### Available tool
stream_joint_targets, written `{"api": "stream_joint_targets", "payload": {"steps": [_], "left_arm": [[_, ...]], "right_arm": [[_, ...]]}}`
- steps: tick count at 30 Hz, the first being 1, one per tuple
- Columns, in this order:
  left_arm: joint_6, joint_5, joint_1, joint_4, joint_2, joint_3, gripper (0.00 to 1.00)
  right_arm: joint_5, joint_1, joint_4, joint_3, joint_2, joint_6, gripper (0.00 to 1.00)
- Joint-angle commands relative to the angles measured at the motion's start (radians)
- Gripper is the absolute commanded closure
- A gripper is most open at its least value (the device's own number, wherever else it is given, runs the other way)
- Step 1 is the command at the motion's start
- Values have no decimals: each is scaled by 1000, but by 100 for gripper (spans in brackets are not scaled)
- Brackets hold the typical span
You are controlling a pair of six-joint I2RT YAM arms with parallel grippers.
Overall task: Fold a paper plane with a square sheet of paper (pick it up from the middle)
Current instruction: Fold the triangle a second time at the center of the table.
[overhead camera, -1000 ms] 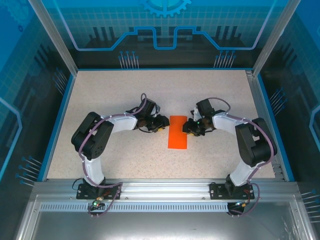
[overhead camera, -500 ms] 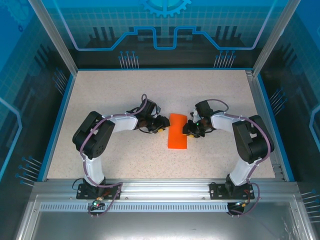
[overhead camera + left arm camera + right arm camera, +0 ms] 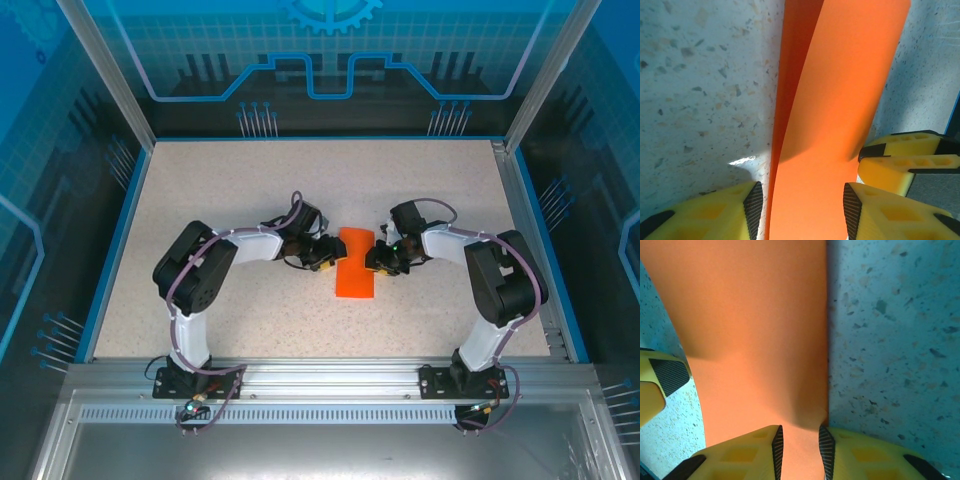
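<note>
Orange sheet, on table.

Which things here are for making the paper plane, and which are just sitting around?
For the job: orange paper, left claw, right claw.
Just there: speckled table, blue walls.

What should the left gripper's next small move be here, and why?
Probably close the left gripper on the paper: its jaws stand open astride the paper's edge, while the right gripper stands part open at the opposite edge, so a grip on each side would let both arms work the fold.
</note>
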Motion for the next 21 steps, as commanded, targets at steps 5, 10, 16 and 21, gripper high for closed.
{"api": "stream_joint_targets", "payload": {"steps": [5,10,16,21], "left_arm": [[-1,27,-16,-53,46,57,51],[-1,43,-22,-42,54,62,51],[-10,53,-25,-26,50,63,56],[-18,49,-26,-12,35,56,59]], "right_arm": [[77,11,-54,-25,48,-16,70],[75,11,-44,-25,57,-11,70],[74,11,-30,-49,68,-6,70],[72,11,-23,-55,78,-4,70]]}}
